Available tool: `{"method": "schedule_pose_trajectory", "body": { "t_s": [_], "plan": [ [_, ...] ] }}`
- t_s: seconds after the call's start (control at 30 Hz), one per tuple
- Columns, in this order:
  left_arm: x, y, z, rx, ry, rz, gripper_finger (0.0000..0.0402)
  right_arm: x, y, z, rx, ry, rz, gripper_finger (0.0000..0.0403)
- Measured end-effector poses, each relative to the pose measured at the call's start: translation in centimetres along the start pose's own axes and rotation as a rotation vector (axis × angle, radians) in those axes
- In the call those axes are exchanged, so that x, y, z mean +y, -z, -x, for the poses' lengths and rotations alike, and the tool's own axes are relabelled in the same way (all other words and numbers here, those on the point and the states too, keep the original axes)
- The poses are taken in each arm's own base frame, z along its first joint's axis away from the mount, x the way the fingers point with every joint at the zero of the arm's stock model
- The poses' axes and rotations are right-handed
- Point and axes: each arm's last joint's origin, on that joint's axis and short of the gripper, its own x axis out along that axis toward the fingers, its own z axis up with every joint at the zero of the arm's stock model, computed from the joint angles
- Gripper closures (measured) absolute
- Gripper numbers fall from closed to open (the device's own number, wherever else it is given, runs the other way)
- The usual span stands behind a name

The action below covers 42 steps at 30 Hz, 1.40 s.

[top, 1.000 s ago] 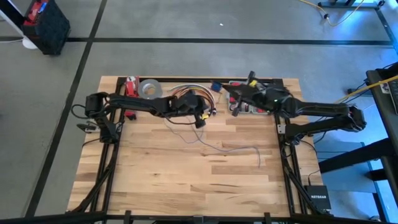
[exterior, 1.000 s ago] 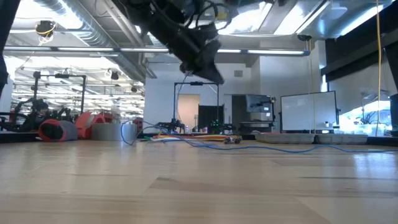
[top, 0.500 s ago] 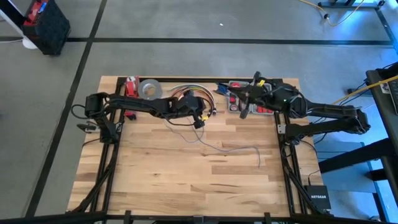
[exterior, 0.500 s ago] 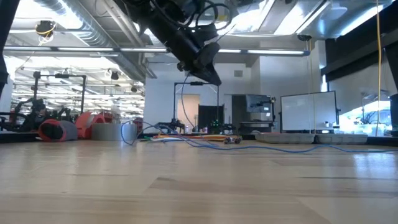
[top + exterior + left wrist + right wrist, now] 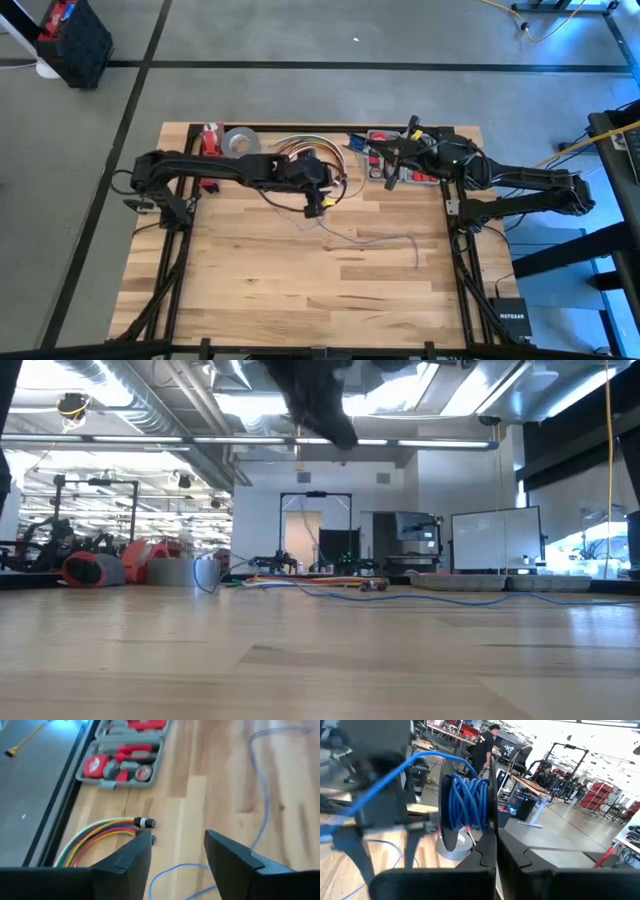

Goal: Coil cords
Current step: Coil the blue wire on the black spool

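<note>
Covering most of the high view, the wooden table [image 5: 300,290] carries both dark arms, which reach toward its far edge. At that far edge lies the grey tool case [image 5: 125,755], open, with red tools inside it. A grey roll of tape [image 5: 240,142] stands further along the same edge, and between the two an arched bundle of coloured cables [image 5: 95,832] ends in a metal tip just beside the left fingers. The left gripper [image 5: 177,857] hangs above the middle of the table, its two fingers standing wide apart with nothing between them. The right gripper [image 5: 492,852] is raised over the tool case; its fingers are pressed together on the edge of a black spool, blue loops of the cords [image 5: 467,802] wound around the spool. One strand of the cords runs from this spool away toward the table. The remaining thin wire lies loose on the wood in long curves, from beside the left gripper toward the right side of the table.
</note>
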Motion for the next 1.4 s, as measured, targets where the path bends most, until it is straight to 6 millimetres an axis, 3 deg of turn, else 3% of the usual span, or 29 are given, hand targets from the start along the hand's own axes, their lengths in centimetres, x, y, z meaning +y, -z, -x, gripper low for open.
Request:
{"method": "schedule_pose_trajectory", "body": {
  "t_s": [0.17,0.43,0.67,0.8,1.07,1.27,1.4],
  "plan": [
    [-1.0,-0.7,2.2,-0.036,0.028,-0.071,0.0222,0.0,0.0,0.0,0.0,0.0,0.0,0.04],
    [-0.6,1.2,2.4,0.157,-0.006,0.031,0.0221,0.0,0.1,0.0,0.007,-0.003,0.002,0.04],
    [-0.4,0.3,2.4,0.059,-0.005,0.035,0.0221,0.0,0.1,0.0,0.007,-0.003,0.002,0.04],
    [-0.6,-1.1,1.4,-0.171,-0.024,0.017,0.0221,0.0,0.1,0.0,0.012,-0.005,0.003,0.04],
    [-0.5,-0.8,-2.0,-0.444,-0.09,0.032,0.0221,0.1,0.2,0.0,0.023,-0.009,0.008,0.04],
    [-0.2,-0.1,-3.7,-0.441,-0.081,0.048,0.0227,0.1,0.2,0.0,0.025,-0.01,0.01,0.04],
    [0.1,-0.2,-3.8,-0.465,-0.018,0.059,0.0258,0.1,0.2,0.0,0.025,-0.011,0.01,0.04]
  ]
}}
